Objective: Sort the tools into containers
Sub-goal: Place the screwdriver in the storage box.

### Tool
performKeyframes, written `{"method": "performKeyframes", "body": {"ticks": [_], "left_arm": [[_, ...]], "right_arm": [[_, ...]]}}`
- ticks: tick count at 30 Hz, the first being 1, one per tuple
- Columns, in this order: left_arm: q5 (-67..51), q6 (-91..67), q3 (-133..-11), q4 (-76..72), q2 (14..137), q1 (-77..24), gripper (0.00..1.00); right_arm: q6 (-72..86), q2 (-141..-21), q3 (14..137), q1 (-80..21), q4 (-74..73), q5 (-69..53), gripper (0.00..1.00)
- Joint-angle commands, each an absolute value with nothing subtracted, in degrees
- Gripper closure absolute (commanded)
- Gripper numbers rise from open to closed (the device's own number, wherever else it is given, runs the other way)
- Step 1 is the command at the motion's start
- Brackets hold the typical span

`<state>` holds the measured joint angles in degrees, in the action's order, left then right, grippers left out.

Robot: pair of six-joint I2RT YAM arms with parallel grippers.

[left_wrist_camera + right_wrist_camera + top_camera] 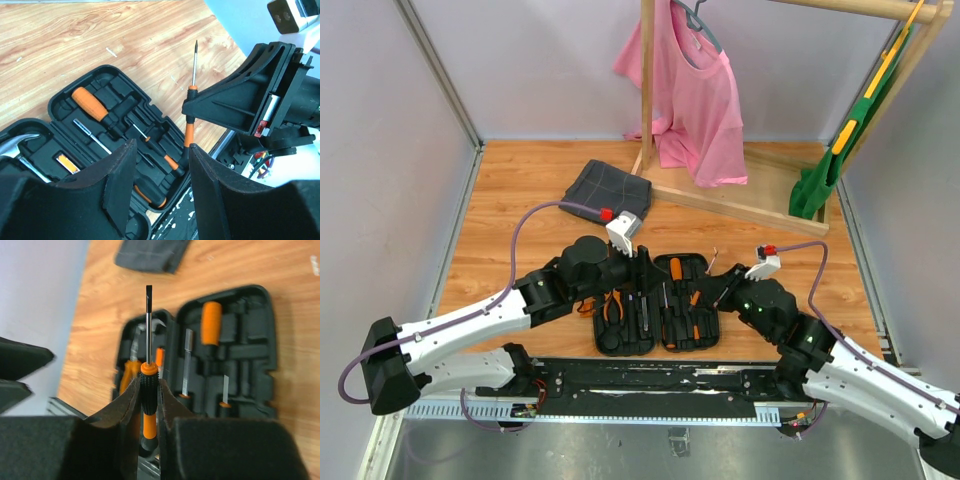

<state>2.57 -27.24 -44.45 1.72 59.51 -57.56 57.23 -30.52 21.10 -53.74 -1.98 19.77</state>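
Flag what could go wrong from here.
1. The right gripper pinches the screwdriver by its handle alone, with the shaft sticking out. It could twist or slip when lowered.
2. The open left gripper hangs over the case, right beside the right one. The two could bump.
3. Neighbouring slots already hold tools, so the screwdriver may land across them, unseated.

The wooden table [520, 190] bears an open tool case [705, 342], grey cloth [608, 188] and rack [740, 205].
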Motion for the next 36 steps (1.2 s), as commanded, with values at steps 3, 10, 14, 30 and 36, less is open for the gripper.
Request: {"method": "performKeyframes", "body": {"ticks": [3,10,14,30,36], "left_arm": [[4.14,-27.15,-45.65,2.78,61.01,-57.21,0.50],[4.00,-27.81,-46.06,1.06,62.11,-56.52,0.54],[4.21,-28.33,-45.85,0.60,62.77,-56.42,0.55],[4.74,-29.60,-45.17,-0.28,62.90,-56.38,0.58],[4.74,-29.96,-44.85,-0.43,62.86,-56.43,0.58]], "right_arm": [[50.38,-32.74,28.26,-54.41,-22.93,20.17,0.96],[46.11,-39.92,32.39,-54.40,-31.27,18.69,0.95],[45.79,-43.06,32.24,-54.41,-31.37,17.31,0.96],[44.99,-51.09,32.05,-54.40,-26.36,15.41,0.99],[44.00,-54.16,32.16,-54.45,-25.26,14.78,0.99]]}}
